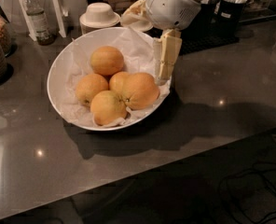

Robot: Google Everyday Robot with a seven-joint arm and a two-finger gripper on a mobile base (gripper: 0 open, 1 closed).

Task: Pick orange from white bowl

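Arm: a white rounded wrist housing point(171, 4) is seen entering from the top edge, right of centre; the rest of the arm is cut off by the frame.
Side part: a cream-coloured finger of the open gripper is carried on the housing's left side.
Gripper: the other cream-coloured finger is hung below the housing, pointed downward, its tip tilted slightly leftward.

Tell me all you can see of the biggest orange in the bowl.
The orange is the largest fruit, round, yellow-orange and whole. It lies on crumpled paper at the right side of the white bowl, pressed against two smaller oranges on its left. The gripper hangs close above its right edge.
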